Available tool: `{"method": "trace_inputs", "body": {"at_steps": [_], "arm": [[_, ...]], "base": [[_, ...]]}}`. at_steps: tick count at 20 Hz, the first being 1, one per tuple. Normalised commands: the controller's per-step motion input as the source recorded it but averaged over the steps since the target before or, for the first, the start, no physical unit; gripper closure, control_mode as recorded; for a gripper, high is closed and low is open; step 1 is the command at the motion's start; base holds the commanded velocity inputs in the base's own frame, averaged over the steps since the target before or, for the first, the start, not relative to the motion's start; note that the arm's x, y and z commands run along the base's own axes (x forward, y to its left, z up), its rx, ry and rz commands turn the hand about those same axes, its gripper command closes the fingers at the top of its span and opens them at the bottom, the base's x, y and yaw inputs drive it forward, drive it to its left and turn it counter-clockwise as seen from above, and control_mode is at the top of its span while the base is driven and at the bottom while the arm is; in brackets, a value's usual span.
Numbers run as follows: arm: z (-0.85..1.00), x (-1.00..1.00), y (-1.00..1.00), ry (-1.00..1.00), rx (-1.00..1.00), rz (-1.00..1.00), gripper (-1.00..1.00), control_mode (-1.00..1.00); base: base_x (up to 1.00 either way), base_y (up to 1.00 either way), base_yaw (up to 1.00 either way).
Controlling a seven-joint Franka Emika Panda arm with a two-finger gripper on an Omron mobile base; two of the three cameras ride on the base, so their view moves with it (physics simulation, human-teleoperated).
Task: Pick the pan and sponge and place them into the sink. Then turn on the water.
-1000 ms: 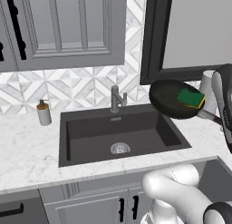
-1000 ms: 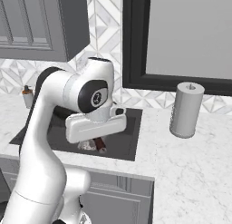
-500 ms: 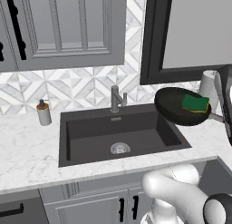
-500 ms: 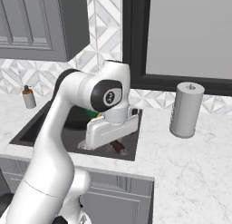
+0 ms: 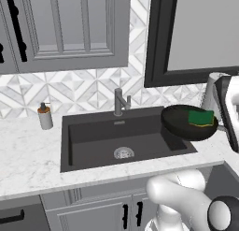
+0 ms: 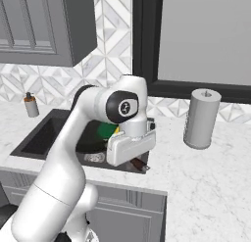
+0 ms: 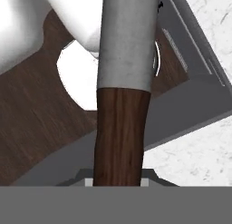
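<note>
Clamped on the reddish-brown handle (image 7: 118, 137), my pincer (image 7: 117, 182) holds the pan (image 5: 189, 123) by the handle's end; the hand view shows the wood running up between my fingertips into the grey metal neck (image 7: 127, 37). Going left to right in the left base view: a small soap bottle (image 5: 45, 117) stands on the marble bench (image 5: 28, 155) left of the sink (image 5: 121, 136), near the patterned tile wall. The black basin has its round steel drain (image 5: 123, 153) near the middle of the floor, and the grey faucet (image 5: 120, 102) rises behind the rear rim, with no stream falling from it. The pan hangs in the air roughly level over the sink's right edge, partly above the basin and partly above the bench, and the sponge (image 5: 200, 118) lies inside it, green side up with a yellow edge showing. A grey paper towel roll (image 5: 212, 87) stands upright on the bench behind the pan, under the dark window frame (image 5: 154, 43). In the right base view my arm covers most of the pan; a green patch of sponge (image 6: 107, 130) shows behind my wrist, and the handle's tip (image 6: 139, 165) pokes out under my hand over the sink's near right corner.
</note>
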Motion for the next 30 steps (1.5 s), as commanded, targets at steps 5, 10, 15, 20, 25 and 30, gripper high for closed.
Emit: {"method": "trace_inputs", "body": {"at_steps": [5,10,15,20,25,30], "arm": [[-0.14,0.35,-0.01,0.1,-0.06,0.08,1.0,-1.0],[-0.02,0.4,0.01,0.14,-0.04,0.05,1.0,-1.0],[0.0,0.44,0.0,0.2,-0.01,0.0,1.0,-1.0],[-0.16,0.0,0.29,0.13,0.0,0.0,1.0,-1.0],[-0.14,0.06,0.53,0.0,0.0,0.0,1.0,-1.0],[-0.04,0.28,0.3,0.0,0.0,-0.02,1.0,-1.0]], "base": [[0.0,0.0,0.0],[0.0,0.0,0.0],[0.0,0.0,0.0],[0.0,0.0,0.0],[0.0,0.0,0.0],[0.0,0.0,0.0]]}}
